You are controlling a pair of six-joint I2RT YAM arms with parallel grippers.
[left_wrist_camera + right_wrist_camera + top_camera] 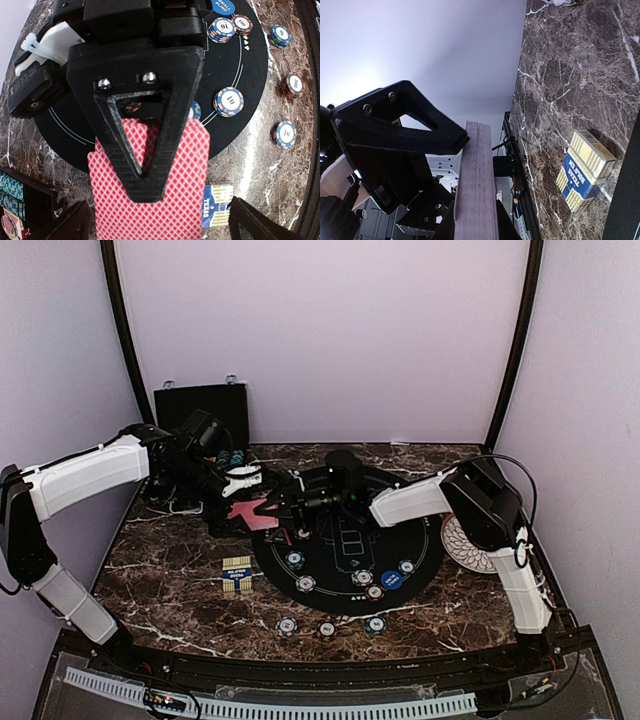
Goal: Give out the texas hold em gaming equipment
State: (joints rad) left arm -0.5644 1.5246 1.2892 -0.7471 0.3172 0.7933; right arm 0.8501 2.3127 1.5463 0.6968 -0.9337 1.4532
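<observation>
A deck of red-backed playing cards point(255, 515) hangs above the table's left middle, at the edge of the round black mat point(345, 540). My right gripper point(285, 508) is shut on the deck's two faces. Its finger point(145, 170) lies across the card backs point(185, 165) in the left wrist view. In the right wrist view the deck point(476, 190) stands edge-on in that gripper point(472, 225). My left gripper point(235, 510) is open astride the deck point(160, 220), one finger point(405, 125) touching its edge. Chip stacks point(362, 577) and a blue button point(391, 580) lie on the mat.
A blue and yellow card box point(237, 573) lies left of the mat point(217, 205). Three chip stacks point(327, 629) sit in front of the mat. A black case point(200, 405) with racked chips point(12, 192) stands at the back left. A white plate point(462, 545) lies at right.
</observation>
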